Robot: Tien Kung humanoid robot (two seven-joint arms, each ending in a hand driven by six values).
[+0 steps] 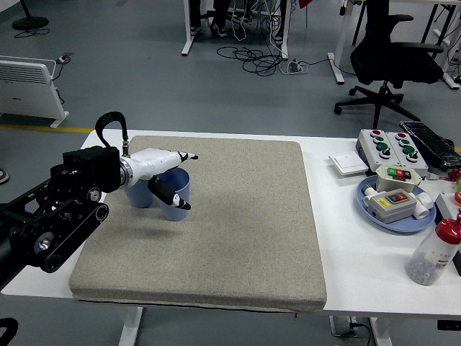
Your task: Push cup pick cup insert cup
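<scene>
Two light blue cups stand upright side by side on the left part of the grey mat (238, 231). The left cup (136, 197) is mostly hidden behind my left hand. The right cup (178, 193) shows its rim and side under the hand. My left hand (180, 180), white with black fingertips, hovers over the cups with fingers spread, thumb pointing down in front of the right cup. It holds nothing. My right arm is out of view.
At the right of the white table (346, 238) stand a blue plate (374, 214) with switch boxes, a button box (389, 148), a white pad (350, 165) and a red-capped bottle (434, 251). An office chair (392, 58) stands beyond the table.
</scene>
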